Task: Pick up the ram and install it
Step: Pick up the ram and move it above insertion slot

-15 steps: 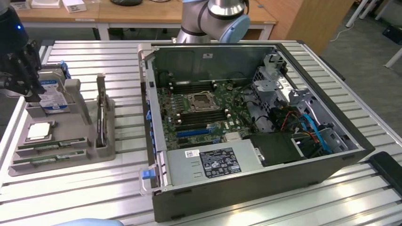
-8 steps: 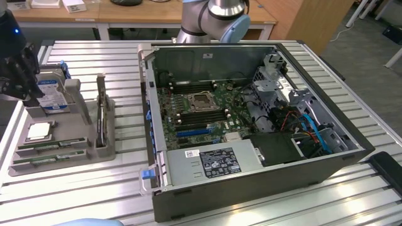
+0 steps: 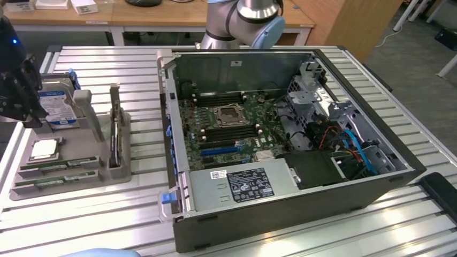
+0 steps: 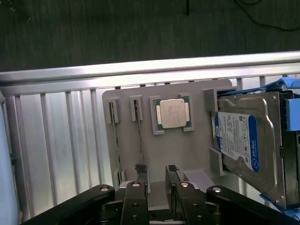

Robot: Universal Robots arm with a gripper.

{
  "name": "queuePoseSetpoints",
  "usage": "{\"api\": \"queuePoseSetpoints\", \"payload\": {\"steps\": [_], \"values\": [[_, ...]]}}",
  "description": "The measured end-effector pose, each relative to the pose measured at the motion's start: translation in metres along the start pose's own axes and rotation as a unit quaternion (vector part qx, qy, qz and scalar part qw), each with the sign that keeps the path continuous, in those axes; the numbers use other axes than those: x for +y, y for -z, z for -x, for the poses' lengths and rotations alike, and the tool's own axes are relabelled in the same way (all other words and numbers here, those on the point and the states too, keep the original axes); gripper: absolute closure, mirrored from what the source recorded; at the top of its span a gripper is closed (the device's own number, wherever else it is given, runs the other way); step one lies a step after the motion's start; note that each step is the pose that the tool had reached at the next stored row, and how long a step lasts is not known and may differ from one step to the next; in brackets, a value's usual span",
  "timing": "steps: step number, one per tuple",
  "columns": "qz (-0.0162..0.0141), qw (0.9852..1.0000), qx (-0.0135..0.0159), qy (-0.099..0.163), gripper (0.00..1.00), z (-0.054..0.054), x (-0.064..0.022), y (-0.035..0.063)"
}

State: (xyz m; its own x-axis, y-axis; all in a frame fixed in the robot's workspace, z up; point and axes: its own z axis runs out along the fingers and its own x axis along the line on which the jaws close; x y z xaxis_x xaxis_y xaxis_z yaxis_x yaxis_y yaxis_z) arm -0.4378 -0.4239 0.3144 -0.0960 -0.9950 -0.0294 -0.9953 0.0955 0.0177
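**Item: ram** (image 4: pixel 139 136). A thin green stick lying in a slot of the grey parts tray (image 4: pixel 187 154), in the slot just beside the processor chip (image 4: pixel 172 114). In the exterior view it lies at about nine o'clock from the computer case (image 3: pixel 286 214), well apart from it. It is not lifted.

**Item: second ram stick** (image 4: pixel 112 140). Sits in the neighbouring slot, parallel to the first and farther from the processor chip.

**Item: hard drive** (image 4: pixel 243 145). Silver with a blue-white label, propped at the tray's other end past the processor chip.

**Item: gripper** (image 4: pixel 157 174). Hangs over the tray, above the end of the slots away from the processor chip. The fingers (image 4: pixel 140 171) stand apart with nothing between them. One fingertip lines up over the nearer ram, and the gap itself falls beside the stick rather than across it. No contact can be made out.

**Item: computer case.** Lies open on the slatted aluminium table (image 3: pixel 93 214). The motherboard (image 3: pixel 228 126) is exposed, with dark memory slots (image 3: pixel 218 99) at twelve and six o'clock of the empty processor socket (image 3: pixel 228 113). No ram is seen seated there.

**Step in hand (judged):** approach to the pick. Nothing is grasped and nothing is installed.

**What the grasp calls for (judged):** the open fingers centred so the thin stick sits between them, square to its length. They must be low enough to catch the board edge without striking the tray walls or the neighbouring stick. The board is slender, so a skewed pinch would likely tilt it in its slot.
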Motion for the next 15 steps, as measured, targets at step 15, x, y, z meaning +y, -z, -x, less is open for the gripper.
{"api": "queuePoseSetpoints", "payload": {"steps": [15], "values": [[0.0017, 0.9987, 0.0018, 0.051, 0.71, -0.0064, -0.0006, -0.0054]]}}
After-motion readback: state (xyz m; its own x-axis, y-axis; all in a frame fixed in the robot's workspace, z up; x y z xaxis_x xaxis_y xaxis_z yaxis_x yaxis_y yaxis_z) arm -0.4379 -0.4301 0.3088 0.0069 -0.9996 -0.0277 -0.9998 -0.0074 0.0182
